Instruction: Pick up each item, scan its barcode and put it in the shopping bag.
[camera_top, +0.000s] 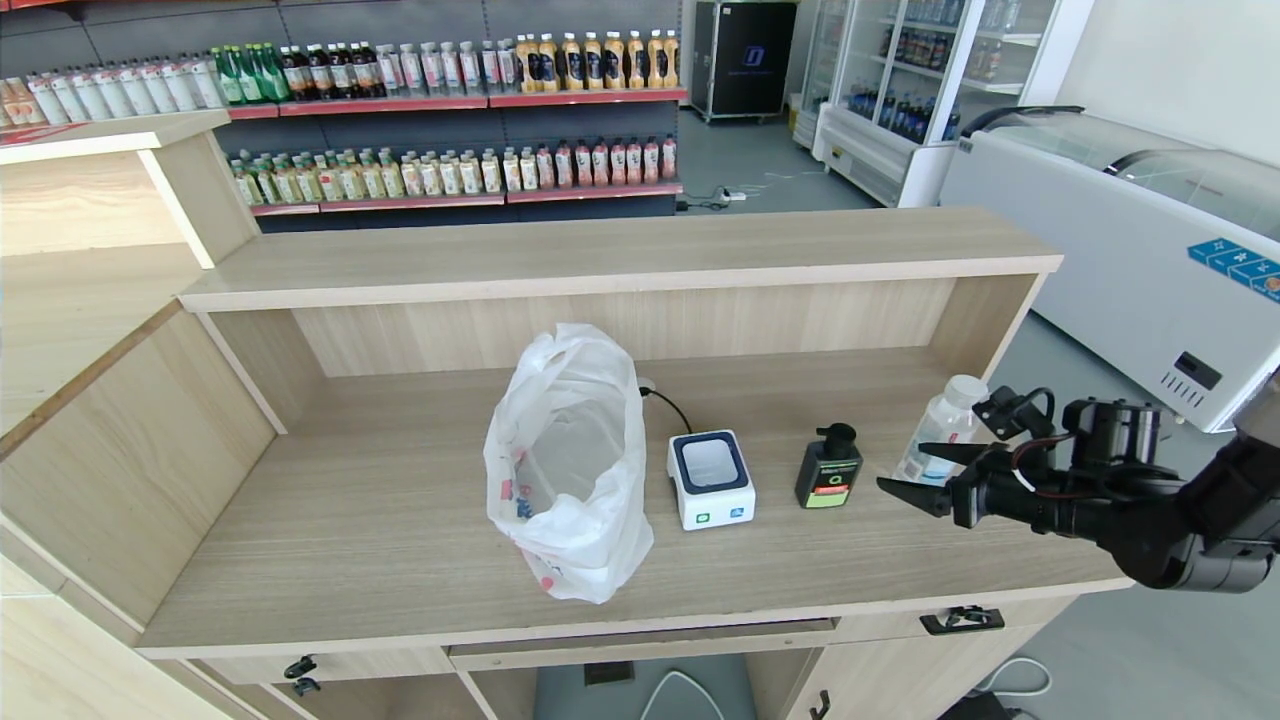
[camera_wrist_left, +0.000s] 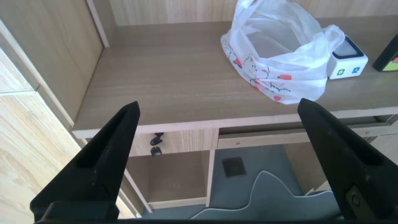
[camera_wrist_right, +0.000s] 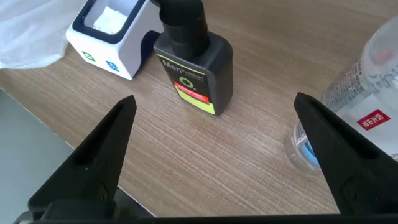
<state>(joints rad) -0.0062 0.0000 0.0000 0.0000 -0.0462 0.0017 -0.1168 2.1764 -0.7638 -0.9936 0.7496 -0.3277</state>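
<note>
Shop behind the wooden tabletop (camera_top: 380, 500)
Drink shelves (camera_top: 450, 100) along the back wall; fridge (camera_top: 900, 90) and freezer (camera_top: 1120, 230) stand on the right.

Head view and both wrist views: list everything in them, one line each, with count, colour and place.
shopping bag: one, white see-through plastic with red print, standing open on the counter, left of the scanner
barcode scanner: one, white with a dark-framed window, mid-counter, black cable running to the back
pump bottle: one, black with a green and red label, right of the scanner
clear bottle: one, clear with a white cap, right of the pump bottle
counter: one, light wood
drink shelves: two rows, red-edged, many bottles, back wall
chest freezer: one, white, right of the counter
right pincer: one, black, open, above the counter's right end near both bottles
left pincer: one, black, open, before the counter's near edge
</note>
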